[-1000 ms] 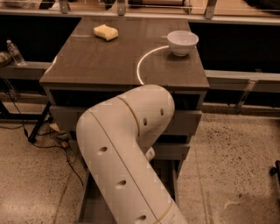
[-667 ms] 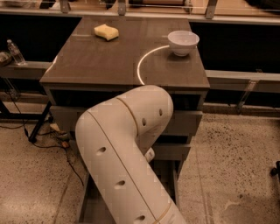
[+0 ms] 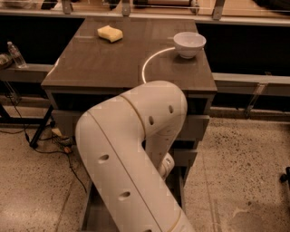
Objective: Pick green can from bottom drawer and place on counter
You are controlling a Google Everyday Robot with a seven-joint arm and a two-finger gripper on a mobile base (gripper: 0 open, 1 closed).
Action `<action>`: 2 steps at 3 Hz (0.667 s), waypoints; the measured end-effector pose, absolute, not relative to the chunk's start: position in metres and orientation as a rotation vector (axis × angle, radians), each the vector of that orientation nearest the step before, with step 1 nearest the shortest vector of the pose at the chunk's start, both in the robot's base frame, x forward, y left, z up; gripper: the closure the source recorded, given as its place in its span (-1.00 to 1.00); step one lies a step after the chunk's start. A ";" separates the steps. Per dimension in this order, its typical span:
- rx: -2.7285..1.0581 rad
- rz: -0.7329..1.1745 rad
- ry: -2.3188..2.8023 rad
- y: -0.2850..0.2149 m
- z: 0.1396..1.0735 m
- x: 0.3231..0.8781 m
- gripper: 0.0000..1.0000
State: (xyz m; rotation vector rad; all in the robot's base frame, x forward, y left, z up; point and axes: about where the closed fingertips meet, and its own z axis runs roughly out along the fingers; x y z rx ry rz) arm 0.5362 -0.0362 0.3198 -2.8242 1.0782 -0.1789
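Grey-brown and glossy, the bench (image 3: pixel 104 63) fills the upper middle of the view, with a thin white arc (image 3: pixel 152 59) curving across its right half. A yellow sponge (image 3: pixel 110 33) lies on the bench near its far left corner. A white bowl (image 3: pixel 189 43) stands upright near its far right corner, touching the far end of the arc.

The robot's thick white arm (image 3: pixel 131 149) rises from the bottom edge of the view, in front of the bench. It bends at a rounded elbow just below the bench's front edge, then turns downward. It covers most of the cabinet front under the bench. A shallower drawer front (image 3: pixel 195 128) shows to the right of the arm, just under the bench top.

The bottom drawer (image 3: pixel 96 216) is pulled out below the bench, towards the camera. Only a strip of its grey inside shows, on either side of the arm. The claw is hidden behind the arm, low in front of the bench and over the open drawer. Whether it is wide, narrow or holding anything cannot be told. The green can is hidden too, and its place cannot be told; it does not show on the bench top.

A clear water bottle (image 3: pixel 16 54) stands on a low rail to the left of the bench. Black cables (image 3: pixel 50 140) trail on the speckled floor (image 3: pixel 244 172) below the bench's left side. A pale wooden ledge (image 3: pixel 235 9) runs behind the bench.
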 end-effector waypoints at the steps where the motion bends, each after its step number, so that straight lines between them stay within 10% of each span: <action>1: -2.900 -0.096 1.126 -0.057 0.316 0.514 1.00; 2: -2.901 -0.096 1.126 -0.057 0.316 0.514 1.00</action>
